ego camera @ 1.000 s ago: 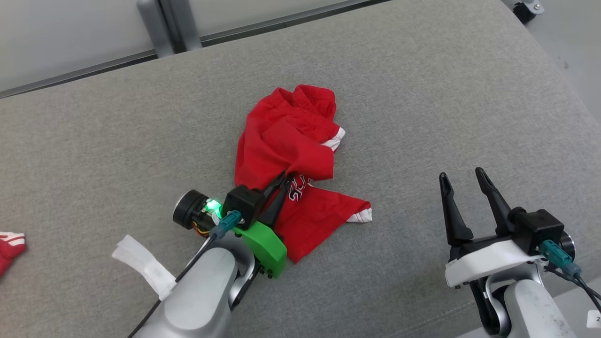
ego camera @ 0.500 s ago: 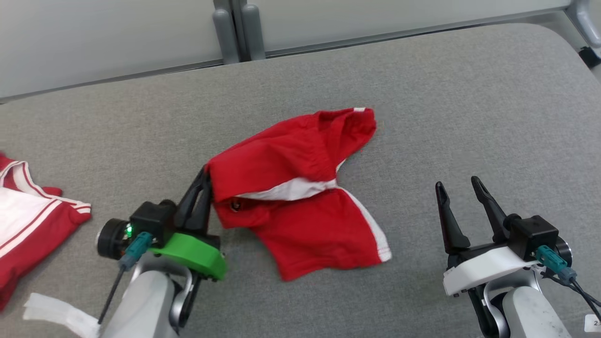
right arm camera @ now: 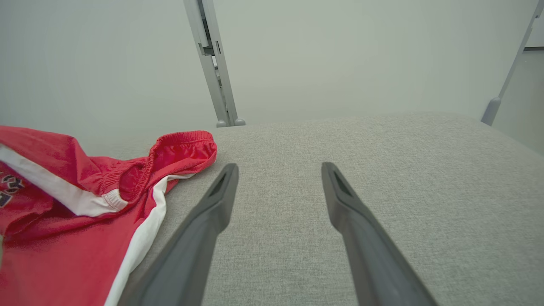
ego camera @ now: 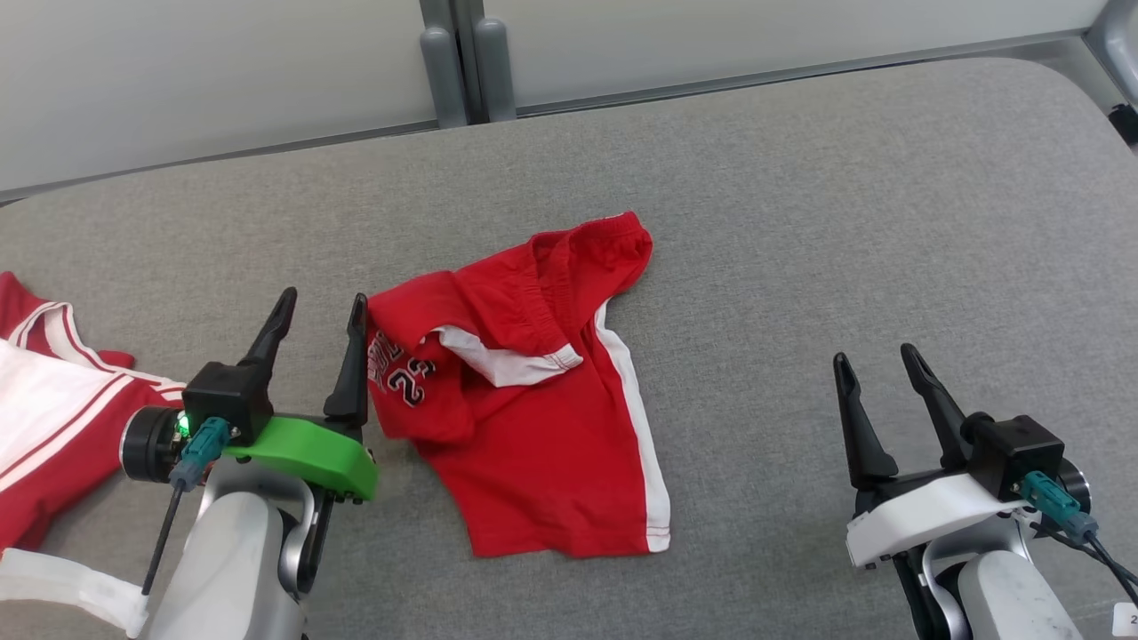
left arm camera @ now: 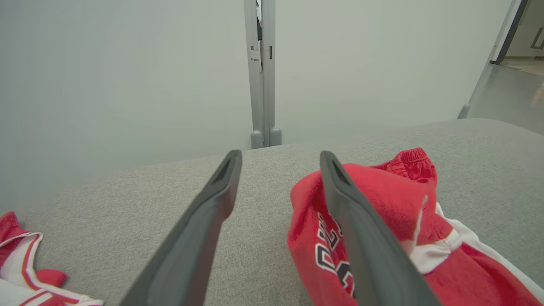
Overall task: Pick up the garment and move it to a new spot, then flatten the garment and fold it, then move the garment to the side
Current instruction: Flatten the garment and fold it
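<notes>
Head view: the red shorts (ego camera: 533, 427) lie in the middle on the grey cushion (ego camera: 800, 222). The left gripper (ego camera: 322, 302), lower left, has its fingers spread wide and sits just beside the shorts. The right gripper (ego camera: 876, 356), lower right, also has its fingers spread wide, well apart from them.
Left wrist view: the shorts (left arm camera: 382, 199) are at the lower right.
Right wrist view: the shorts (right arm camera: 63, 212) are at the left.

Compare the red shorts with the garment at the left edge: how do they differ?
The red shorts carry a printed number; the left garment has a large white panel. The red shorts show whole; the left garment is cut off. Both lie on the grey cushion.
</notes>
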`<state>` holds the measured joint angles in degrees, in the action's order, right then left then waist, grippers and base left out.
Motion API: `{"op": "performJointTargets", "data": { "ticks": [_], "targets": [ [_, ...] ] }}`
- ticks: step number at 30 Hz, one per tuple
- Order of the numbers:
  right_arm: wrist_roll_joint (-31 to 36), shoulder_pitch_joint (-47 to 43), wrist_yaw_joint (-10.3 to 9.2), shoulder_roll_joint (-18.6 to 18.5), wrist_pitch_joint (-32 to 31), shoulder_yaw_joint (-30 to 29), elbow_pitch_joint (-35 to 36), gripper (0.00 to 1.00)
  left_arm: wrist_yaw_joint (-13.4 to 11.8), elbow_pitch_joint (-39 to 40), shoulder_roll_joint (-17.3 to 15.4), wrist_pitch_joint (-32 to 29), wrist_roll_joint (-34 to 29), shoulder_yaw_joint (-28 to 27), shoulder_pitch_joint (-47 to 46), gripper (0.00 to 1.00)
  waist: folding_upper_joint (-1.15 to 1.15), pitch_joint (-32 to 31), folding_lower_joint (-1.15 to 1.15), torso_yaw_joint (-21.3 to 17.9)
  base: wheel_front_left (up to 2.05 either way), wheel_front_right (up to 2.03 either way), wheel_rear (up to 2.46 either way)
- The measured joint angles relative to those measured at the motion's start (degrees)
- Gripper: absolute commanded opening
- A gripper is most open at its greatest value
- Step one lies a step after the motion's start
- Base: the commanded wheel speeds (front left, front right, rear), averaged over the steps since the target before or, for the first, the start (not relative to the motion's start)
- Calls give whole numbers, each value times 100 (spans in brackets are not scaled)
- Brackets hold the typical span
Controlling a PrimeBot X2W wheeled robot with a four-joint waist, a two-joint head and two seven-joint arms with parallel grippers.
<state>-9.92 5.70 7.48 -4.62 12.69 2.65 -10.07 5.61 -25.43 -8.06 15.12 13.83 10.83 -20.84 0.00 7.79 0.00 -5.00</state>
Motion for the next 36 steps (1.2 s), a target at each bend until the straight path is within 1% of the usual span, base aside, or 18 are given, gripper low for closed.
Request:
{"op": "performJointTargets", "data": {
  "ticks": [6,9,13,17,21,27,30,36],
  "targets": [
    [-8,-49,0,32,0,-8,-12,100,-34,399,-1,1,-105,-361,228,100,0,-95,0,194,0,0,0],
    [-8,-82,0,41,0,-33,-8,100,-21,662,10,1,-172,-409,450,100,0,-134,0,299,0,0,0],
    [-5,-104,0,41,-4,-47,4,100,60,672,78,1,-347,-43,726,100,0,-158,0,439,0,0,0],
    [1,-99,0,48,-26,-27,22,100,144,367,167,-51,-319,456,865,100,0,-135,0,491,0,0,0],
    [-8,-76,0,41,-34,-13,26,100,164,145,182,-183,-274,915,870,100,0,-66,0,463,0,0,0],
    [-10,-62,0,43,-21,-23,21,100,170,-219,168,-486,-29,1540,957,100,0,37,0,326,0,0,0],
    [-10,-52,0,43,0,-45,19,100,171,-413,138,-648,21,1658,974,100,0,92,0,254,0,0,0],
    [-24,-39,0,44,24,-84,-7,100,125,-617,137,-817,79,1668,989,100,0,176,0,154,0,0,0]
  ]
}}
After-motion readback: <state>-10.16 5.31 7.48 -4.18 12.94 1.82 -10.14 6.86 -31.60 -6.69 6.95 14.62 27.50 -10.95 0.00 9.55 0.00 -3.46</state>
